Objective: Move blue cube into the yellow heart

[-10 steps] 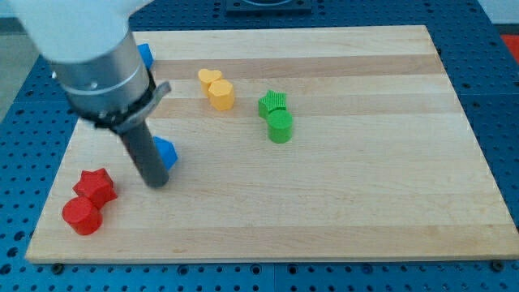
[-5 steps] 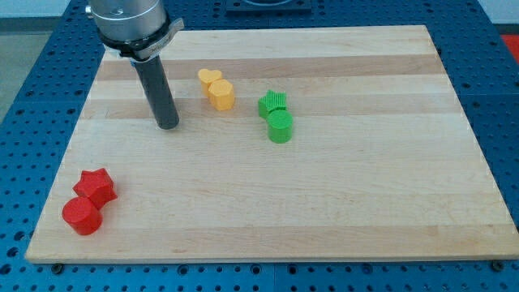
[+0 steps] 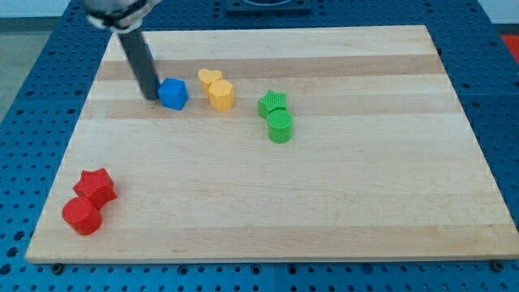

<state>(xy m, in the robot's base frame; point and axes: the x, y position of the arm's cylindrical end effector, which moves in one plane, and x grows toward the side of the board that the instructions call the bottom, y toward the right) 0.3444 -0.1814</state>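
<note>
The blue cube (image 3: 173,94) sits on the wooden board (image 3: 324,186) in the upper left area. The yellow heart (image 3: 209,78) lies a short way to its upper right, apart from the cube. My tip (image 3: 152,96) stands just left of the blue cube, touching or nearly touching its left side. The dark rod runs up from there to the view's top left.
A yellow hexagonal block (image 3: 220,95) sits against the heart's lower right, close to the cube's right. A green star (image 3: 273,103) and a green cylinder (image 3: 280,126) lie right of centre. A red star (image 3: 96,186) and a red cylinder (image 3: 82,216) lie at lower left.
My tip has moved up the board from the lower left, and the blue cube has moved up and to the right with it, ending near the yellow blocks. The second blue block at the top left still shows in part behind the rod.
</note>
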